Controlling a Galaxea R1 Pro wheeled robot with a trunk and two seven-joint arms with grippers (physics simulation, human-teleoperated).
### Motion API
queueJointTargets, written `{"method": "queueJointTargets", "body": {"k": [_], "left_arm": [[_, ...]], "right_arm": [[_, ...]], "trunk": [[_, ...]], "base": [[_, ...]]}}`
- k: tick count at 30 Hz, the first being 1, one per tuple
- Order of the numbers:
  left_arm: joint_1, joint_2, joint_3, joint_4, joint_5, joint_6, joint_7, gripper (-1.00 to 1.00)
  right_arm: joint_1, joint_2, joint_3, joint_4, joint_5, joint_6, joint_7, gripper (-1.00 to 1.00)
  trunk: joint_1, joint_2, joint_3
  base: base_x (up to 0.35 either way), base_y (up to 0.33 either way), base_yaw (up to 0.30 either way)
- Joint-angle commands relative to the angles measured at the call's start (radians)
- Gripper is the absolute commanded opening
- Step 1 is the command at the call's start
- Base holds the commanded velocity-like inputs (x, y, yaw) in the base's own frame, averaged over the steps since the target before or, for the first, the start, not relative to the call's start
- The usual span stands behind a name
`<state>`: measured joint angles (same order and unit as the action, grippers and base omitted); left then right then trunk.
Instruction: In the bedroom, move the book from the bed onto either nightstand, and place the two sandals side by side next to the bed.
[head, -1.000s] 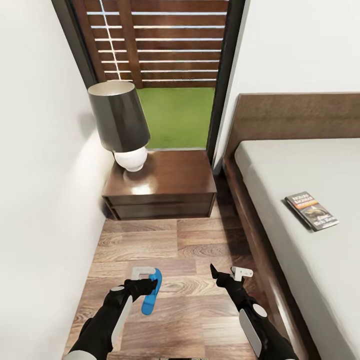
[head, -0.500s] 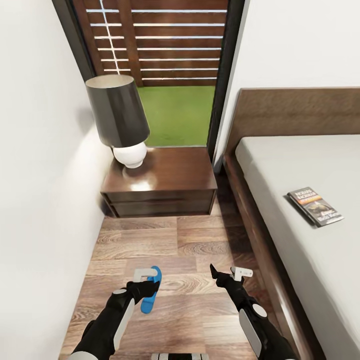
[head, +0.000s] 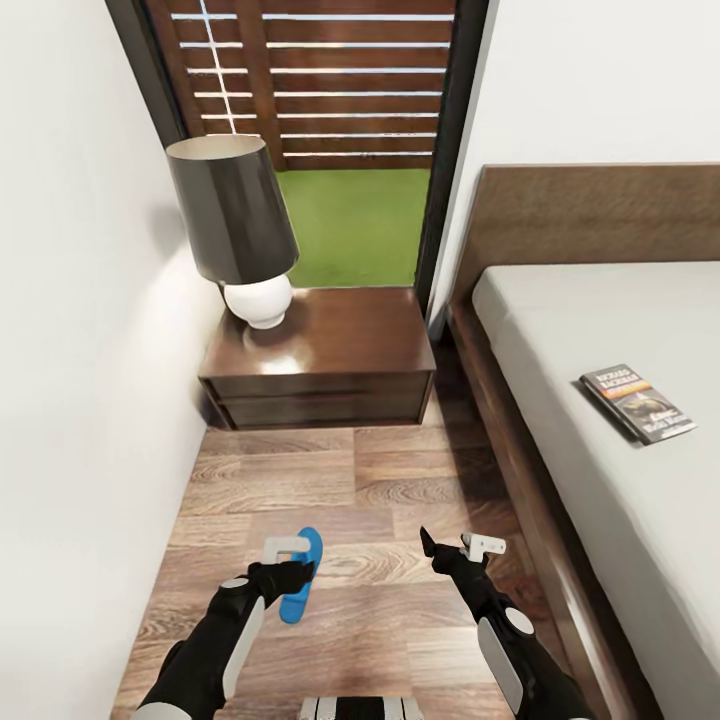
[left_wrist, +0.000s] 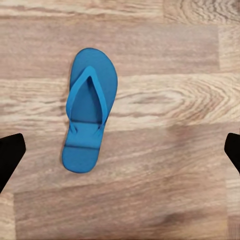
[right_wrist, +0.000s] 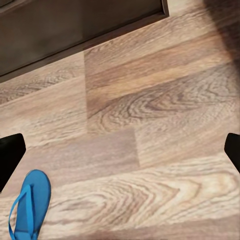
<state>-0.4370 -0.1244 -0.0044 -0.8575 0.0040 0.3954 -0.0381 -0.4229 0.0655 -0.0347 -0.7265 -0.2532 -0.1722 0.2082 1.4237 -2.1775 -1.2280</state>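
Now the book (head: 638, 403) lies flat on the bed (head: 600, 330), near its left edge, so it is not yet on the nightstand (head: 330, 345). That job is left to do. One blue sandal (head: 301, 574) lies flat on the floor (head: 380, 480), strap up, just under the left gripper (head: 287, 556). The bed is well off to its right. I see only one sandal in these pictures, so I think the pair is not set side by side yet.

The left gripper hangs over the sandal with its fingers wide apart and holds nothing. The right gripper (head: 458, 545) is near the bed frame, and its fingers are apart too, with nothing between them.

The nightstand stands far ahead, between the left wall and the bed. A lamp (head: 236, 228) sits on its left part, so the right part of the top looks free for the book. The floor strip is narrow, with the wall close on the left and the hard bed frame close on the right. I think the arms have little room to swing sideways.
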Motion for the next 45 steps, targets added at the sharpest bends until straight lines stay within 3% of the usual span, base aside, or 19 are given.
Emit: {"method": "queueJointTargets", "body": {"k": [1, 45], "left_arm": [[0.0, 0.001, 0.002, -0.002, 0.0, 0.005, -0.002, 1.0], [0.0, 0.0, 0.001, -0.002, -0.004, -0.036, 0.0, 1.0]], "right_arm": [[0.0, 0.001, -0.004, 0.001, -0.011, -0.001, 0.009, 1.0], [0.0, -0.009, -0.007, -0.008, -0.012, 0.0, 0.01, 1.0]], "trunk": [[0.004, -0.008, -0.004], [0.172, -0.316, -0.142]], "base": [[0.0, 0.0, 0.0], [0.0, 0.0, 0.0]]}}
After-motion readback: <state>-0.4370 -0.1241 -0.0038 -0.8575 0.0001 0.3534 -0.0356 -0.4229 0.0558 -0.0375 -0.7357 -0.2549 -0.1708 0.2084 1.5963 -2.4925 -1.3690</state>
